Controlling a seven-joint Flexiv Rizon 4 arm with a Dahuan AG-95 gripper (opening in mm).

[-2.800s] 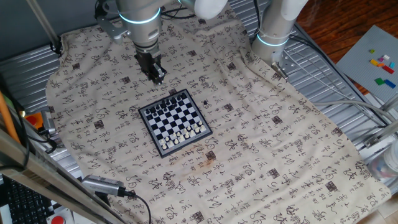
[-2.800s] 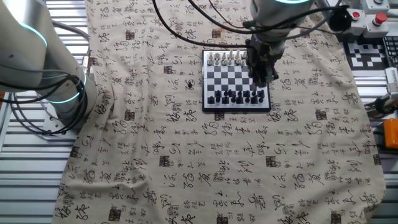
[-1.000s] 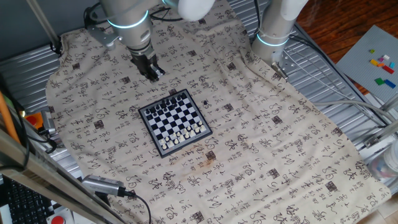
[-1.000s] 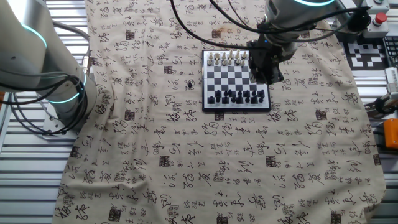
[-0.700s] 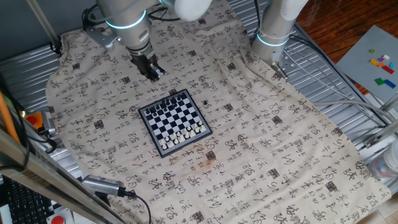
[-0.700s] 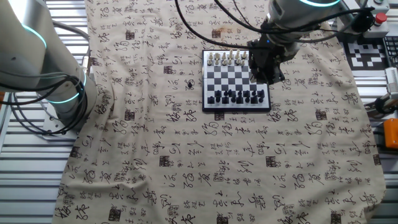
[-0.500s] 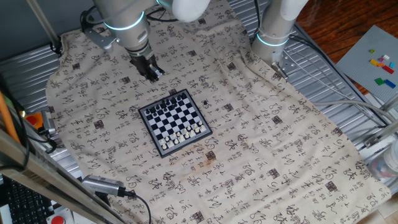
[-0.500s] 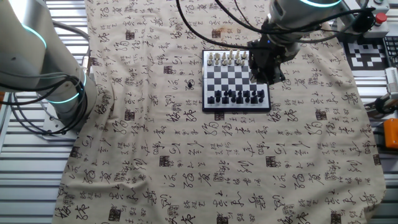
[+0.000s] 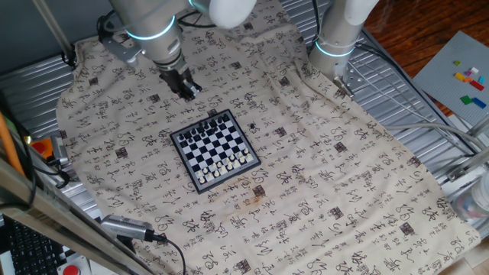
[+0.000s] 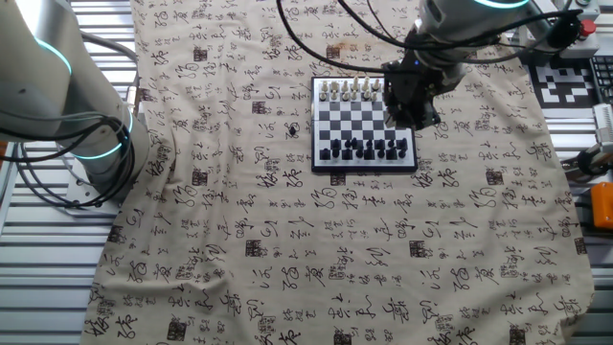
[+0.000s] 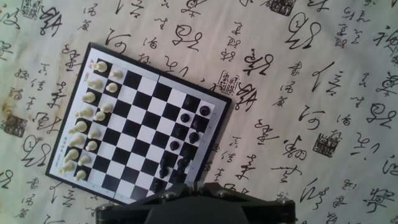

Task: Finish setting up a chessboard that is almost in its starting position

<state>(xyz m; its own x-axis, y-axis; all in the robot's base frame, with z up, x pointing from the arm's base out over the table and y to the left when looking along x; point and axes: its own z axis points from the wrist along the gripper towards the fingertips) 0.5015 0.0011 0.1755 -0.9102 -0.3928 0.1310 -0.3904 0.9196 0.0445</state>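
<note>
The board (image 9: 215, 150) lies flat on the printed cloth (image 9: 328, 176) that covers the bench, turned at an angle to the cloth's edges. White pieces (image 11: 87, 118) stand in two rows along one end of the board (image 11: 140, 121). Black pieces (image 11: 189, 127) stand at the far end. In the hand view the nearest part of the black end is hidden behind the gripper's body, so the black ranks cannot be counted in full. The middle squares between the two sets are bare.

The gripper (image 9: 187, 90) hangs in the air off the board, to one side and nearer the black end than the white. In the other fixed view the gripper (image 10: 420, 113) overlaps the board's (image 10: 364, 123) right edge, raised above it and touching nothing. Its fingers are too small and dark in both fixed views, but the hand view shows their tips close together at its bottom edge; I cannot tell whether they carry a piece.

A small dark spot (image 9: 253, 127) sits on the cloth just beside the board, on the side away from the gripper; whether it is a piece or print is unclear.

A second arm's base (image 9: 340, 34) stands well apart from the board.
</note>
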